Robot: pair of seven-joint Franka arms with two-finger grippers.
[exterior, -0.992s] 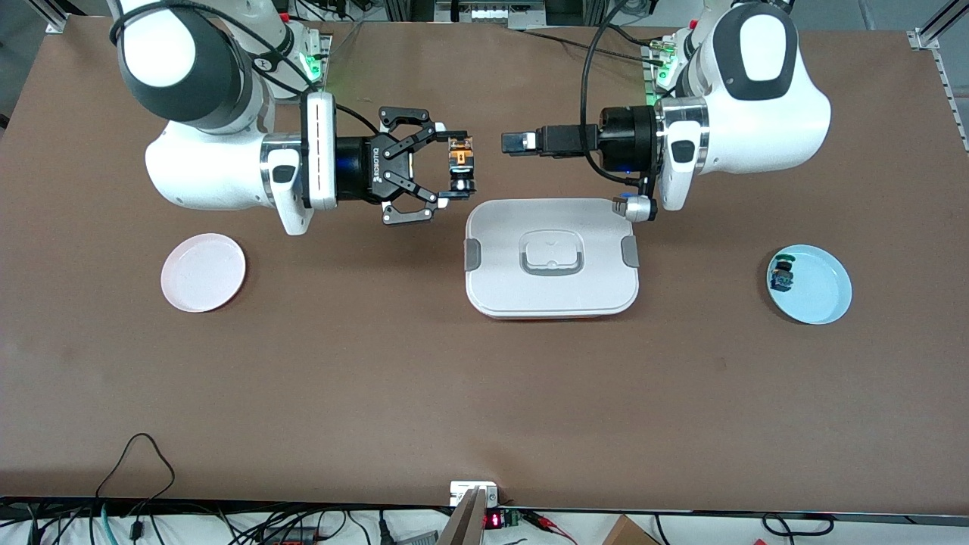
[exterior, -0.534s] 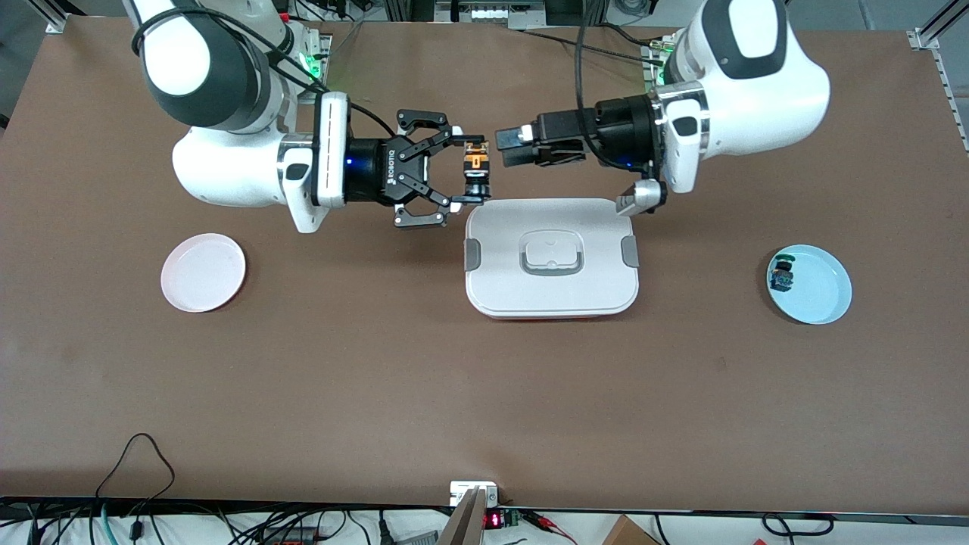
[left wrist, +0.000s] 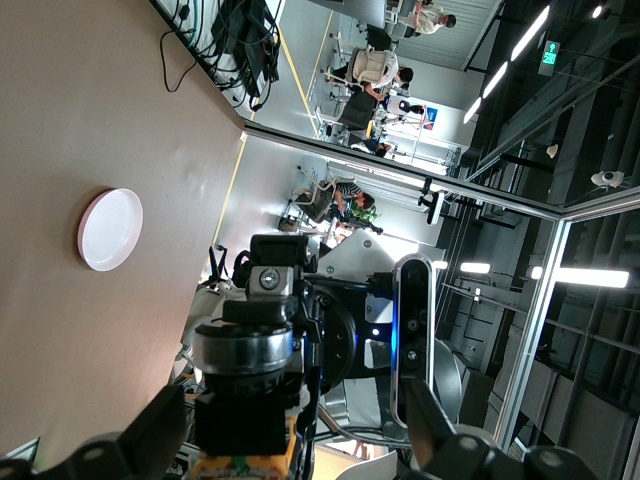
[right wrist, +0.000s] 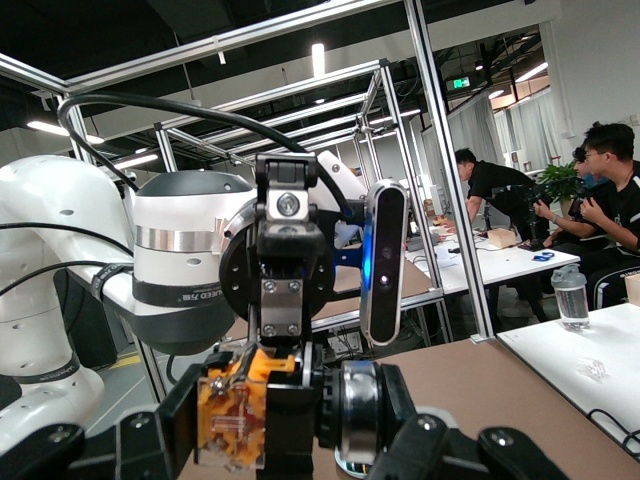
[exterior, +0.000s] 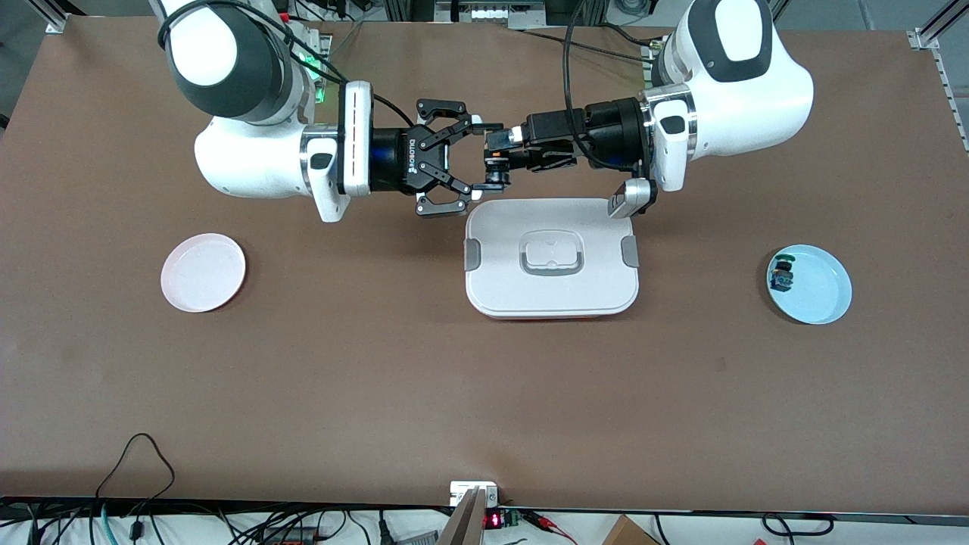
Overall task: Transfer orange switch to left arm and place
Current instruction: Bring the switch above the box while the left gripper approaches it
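Observation:
The orange switch (exterior: 496,170) hangs in the air over the table just farther from the front camera than the box (exterior: 500,272). My right gripper (exterior: 488,160) is shut on it lengthwise, one pad on the orange body and one on the black cylindrical end. My left gripper (exterior: 504,149) is open, and its fingers stand on either side of the switch without closing on it. In the left wrist view the switch (left wrist: 245,400) sits between my spread left gripper (left wrist: 290,450) fingers. In the right wrist view the switch (right wrist: 235,415) is in my right gripper (right wrist: 290,440), with the left arm's hand (right wrist: 287,270) facing it.
The white lidded box lies mid-table, directly below and nearer than the two hands. A pink plate (exterior: 203,272) lies toward the right arm's end. A light blue plate (exterior: 821,291) with a small blue-and-green component (exterior: 782,274) lies toward the left arm's end.
Both arms have moved toward each other. The right gripper carried the switch toward the table's middle, and the open left gripper closed the gap and now stands around it.

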